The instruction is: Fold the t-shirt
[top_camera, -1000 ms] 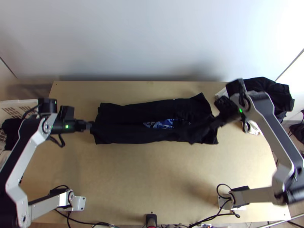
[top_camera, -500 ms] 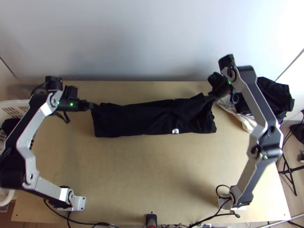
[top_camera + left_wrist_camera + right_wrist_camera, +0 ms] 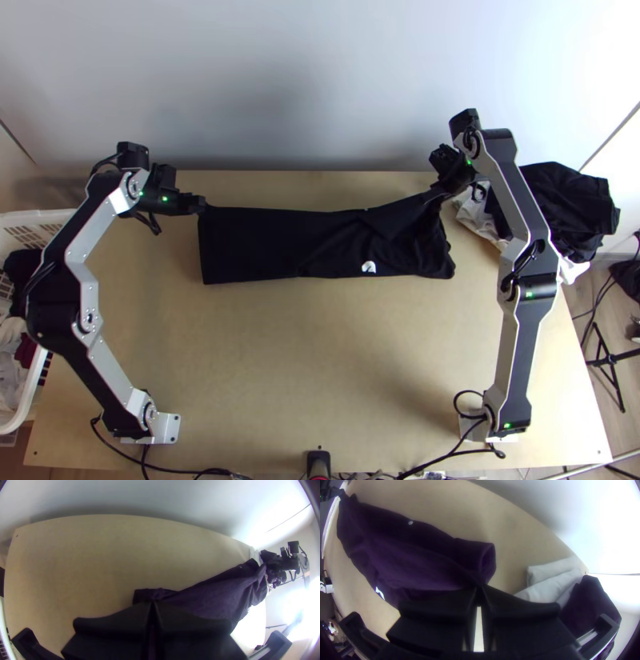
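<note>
The black t-shirt (image 3: 320,244) lies folded into a long strip across the table's back half, a small white print near its front edge. At its back left corner is my left gripper (image 3: 202,206), shut on the cloth; in the left wrist view the closed left gripper (image 3: 152,605) pinches the dark shirt (image 3: 213,595). My right gripper (image 3: 438,190) holds the shirt's back right part, pulled up in creases. In the right wrist view, the right gripper (image 3: 480,590) is shut on the shirt (image 3: 416,556) close to a sleeve-like end.
Folded white cloth (image 3: 550,580) and a pile of black clothes (image 3: 568,204) lie at the table's back right corner. A white basket (image 3: 36,384) with clothes stands off the left edge. Bare wood of the table (image 3: 320,360) stretches in front of the shirt.
Both grippers have moved toward the back with the cloth, and the right one also leftward. The shirt's front layer went back, covering the blue print; the strip's front edge now lies farther back.
</note>
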